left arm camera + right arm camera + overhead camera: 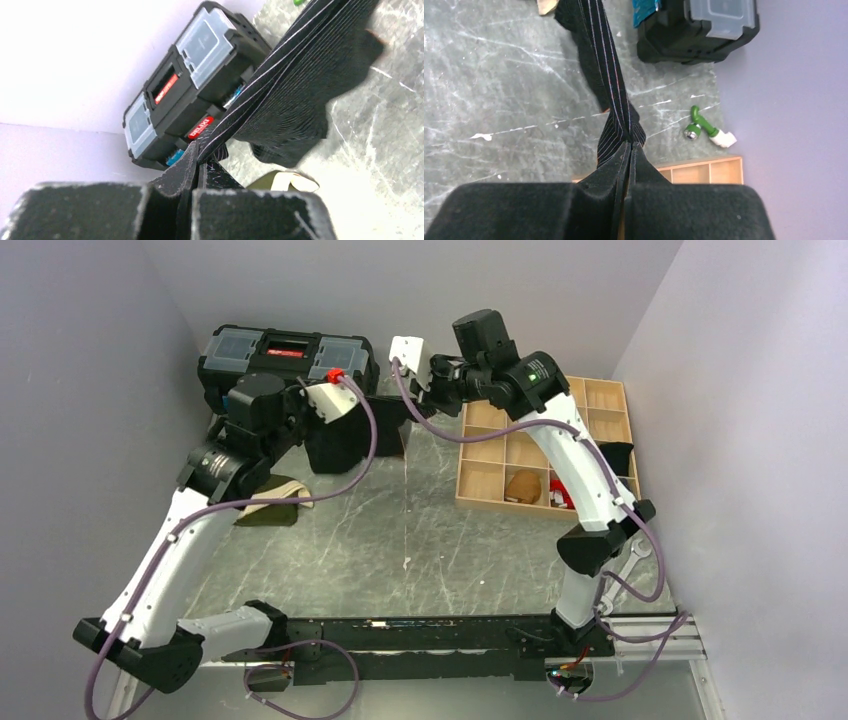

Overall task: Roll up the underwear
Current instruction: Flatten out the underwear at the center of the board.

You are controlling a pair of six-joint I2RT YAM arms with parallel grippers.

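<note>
The underwear (355,440), black knit with fine pale stripes, hangs above the back of the table, stretched between both grippers. My left gripper (348,408) is shut on one corner of it. In the left wrist view the striped underwear (295,90) runs taut away from the left gripper (200,151). My right gripper (415,392) is shut on the opposite corner. In the right wrist view the underwear (604,65) stretches as a narrow band up from the right gripper (629,145), with its lower part drooping toward the marble tabletop.
A black toolbox (285,350) stands at the back left, just behind the underwear. An olive green garment (270,502) lies under the left arm. A wooden compartment tray (485,480) at the right holds small items. A green fitting (704,127) lies by the wall.
</note>
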